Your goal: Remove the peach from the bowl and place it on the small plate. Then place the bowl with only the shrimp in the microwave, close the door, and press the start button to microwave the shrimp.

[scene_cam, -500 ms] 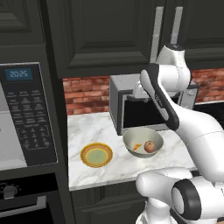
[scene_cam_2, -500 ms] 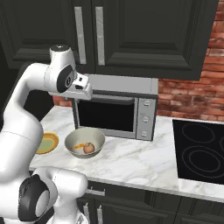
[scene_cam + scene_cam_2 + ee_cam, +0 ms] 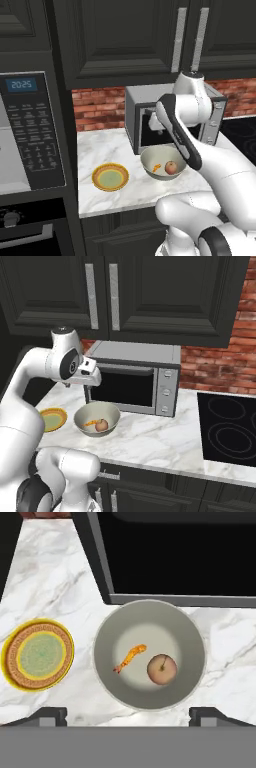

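A grey bowl (image 3: 105,662) stands on the marble counter just in front of the toaster oven. Inside it lie a peach (image 3: 161,669) on the right and an orange shrimp (image 3: 130,658) on the left. The small plate (image 3: 37,655), yellow-rimmed with a green centre, sits left of the bowl. My gripper (image 3: 128,717) hangs open above the bowl, holding nothing, its fingertips (image 3: 47,716) wide apart. From the base I see the gripper (image 3: 154,125) in front of the toaster oven, over the bowl (image 3: 149,159) and peach.
The toaster oven shows a dark glass front, its door edge (image 3: 92,557) angled at the left. A black cooktop (image 3: 230,428) lies to the right. A built-in microwave with a control panel (image 3: 30,130) bounds the counter's left end. Dark cabinets hang overhead.
The arm has come down, bringing the hand lower over the bowl. Bowl, peach, shrimp and plate have not moved.
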Controlling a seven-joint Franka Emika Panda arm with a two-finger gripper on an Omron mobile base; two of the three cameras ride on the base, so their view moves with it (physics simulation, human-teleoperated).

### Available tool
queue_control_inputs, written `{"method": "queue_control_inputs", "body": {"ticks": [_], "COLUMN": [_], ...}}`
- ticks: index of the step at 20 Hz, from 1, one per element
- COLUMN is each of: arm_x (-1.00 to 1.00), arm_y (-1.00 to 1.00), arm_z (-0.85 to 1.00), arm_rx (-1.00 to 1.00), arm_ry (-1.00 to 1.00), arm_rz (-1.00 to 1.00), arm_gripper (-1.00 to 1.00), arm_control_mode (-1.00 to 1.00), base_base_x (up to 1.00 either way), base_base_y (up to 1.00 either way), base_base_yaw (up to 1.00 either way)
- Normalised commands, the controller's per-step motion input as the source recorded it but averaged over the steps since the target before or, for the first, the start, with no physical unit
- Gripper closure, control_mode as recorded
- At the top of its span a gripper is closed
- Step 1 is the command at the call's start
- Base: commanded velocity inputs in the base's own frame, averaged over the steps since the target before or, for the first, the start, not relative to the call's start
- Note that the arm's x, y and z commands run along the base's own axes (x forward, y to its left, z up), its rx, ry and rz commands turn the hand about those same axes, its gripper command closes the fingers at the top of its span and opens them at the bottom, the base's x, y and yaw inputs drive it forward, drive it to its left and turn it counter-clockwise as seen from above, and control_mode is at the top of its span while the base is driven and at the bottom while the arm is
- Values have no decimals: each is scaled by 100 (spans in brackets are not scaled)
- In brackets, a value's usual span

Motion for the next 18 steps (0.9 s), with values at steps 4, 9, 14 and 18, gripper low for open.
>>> {"method": "queue_control_inputs", "body": {"ticks": [4, 9, 14, 18], "arm_x": [3, 8, 36, 19], "arm_y": [-57, -55, -3, 0], "arm_z": [-96, -55, -84, -58], "arm_rx": [1, 3, -3, -6], "arm_ry": [21, 19, 18, 6], "arm_rz": [-4, -7, 0, 0], "arm_gripper": [-100, -100, -100, -100], "arm_control_mode": [-100, -100, -100, -100], "base_base_x": [0, 0, 0, 0], "base_base_y": [0, 0, 0, 0], "base_base_yaw": [0, 0, 0, 0]}}
